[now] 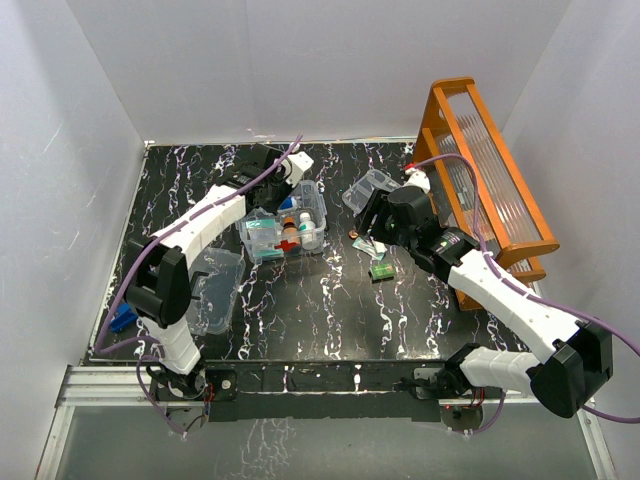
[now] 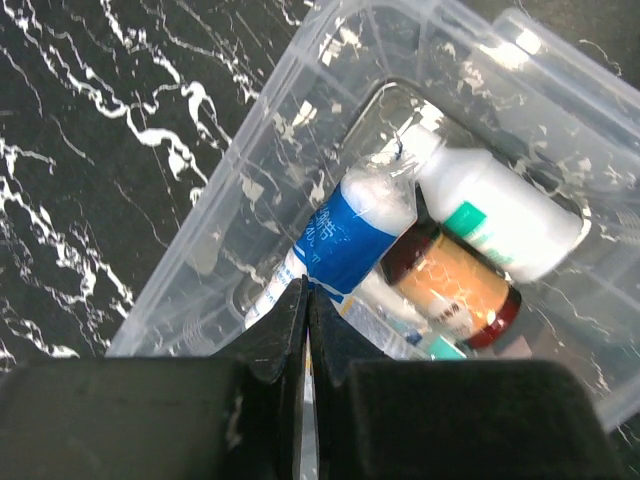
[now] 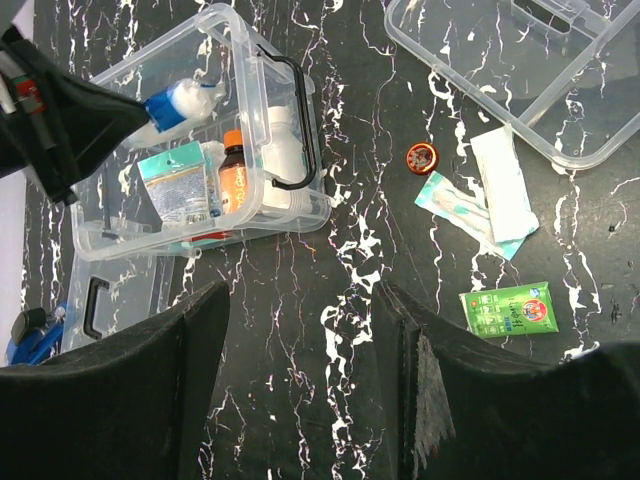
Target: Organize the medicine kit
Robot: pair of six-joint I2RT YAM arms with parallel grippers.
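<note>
1. L gripper (image 2: 305, 300) is pinching a blue tube (image 2: 350, 235), fingers pressed tight, over the box (image 1: 318, 205).
2. Box is sitting mid-worktop, twd far edge; lid (image 1: 215, 290) is lying nr left edge.
3. R gripper (image 3: 300, 300) is hovering part open, empty; tray (image 3: 480, 70) is lying nr far edge.

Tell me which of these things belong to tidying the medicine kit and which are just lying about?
Part of the job: clear box, its lid, divided tray, blue-labelled tube in the left gripper, round tin, swab packet, white packet, green sachet.
Just lying about: orange rack, blue object at far left.
</note>
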